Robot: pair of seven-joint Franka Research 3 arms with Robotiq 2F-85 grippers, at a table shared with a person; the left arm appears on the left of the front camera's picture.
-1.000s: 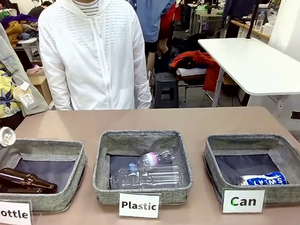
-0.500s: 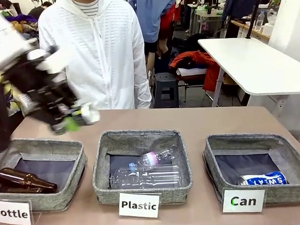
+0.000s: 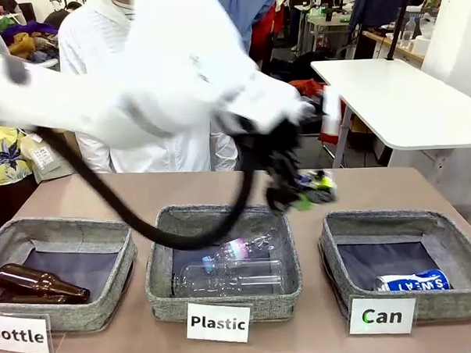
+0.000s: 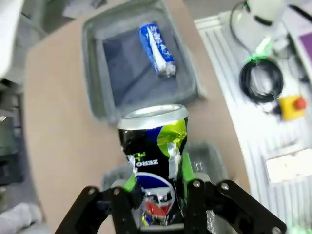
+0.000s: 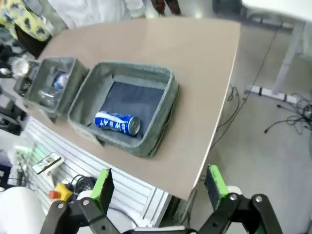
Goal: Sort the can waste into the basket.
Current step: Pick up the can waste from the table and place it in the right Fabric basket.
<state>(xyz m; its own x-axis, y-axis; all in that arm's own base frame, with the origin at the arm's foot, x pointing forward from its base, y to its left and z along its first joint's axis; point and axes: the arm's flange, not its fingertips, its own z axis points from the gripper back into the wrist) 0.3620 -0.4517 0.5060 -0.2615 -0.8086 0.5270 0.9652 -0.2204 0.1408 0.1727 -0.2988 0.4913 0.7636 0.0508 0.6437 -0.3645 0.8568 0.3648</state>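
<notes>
the left claw (image 4: 156, 204) is squeezed shut on the crushed can (image 4: 155, 146), a dark can with a silver rim and red and blue marks. in the front view the left claw (image 3: 299, 191) is up in the air, over the gap between the plastic basket (image 3: 224, 298) and the can basket (image 3: 332, 243), and the picture is blurry there. from the left wrist view the can basket (image 4: 92, 63) lies below and ahead of the can. the blue and white can (image 3: 413, 281) lies on its side inside that basket. the crushed can looks light and thin. it is already dented, so a hard squeeze would bend it more, and its shiny skin could slip. the claw holds it low down on the body with the rim end sticking out, which looks like a good place to hold. the right claw (image 5: 158, 187) is wide open with nothing in it, off past the table (image 5: 195, 87) edge.
</notes>
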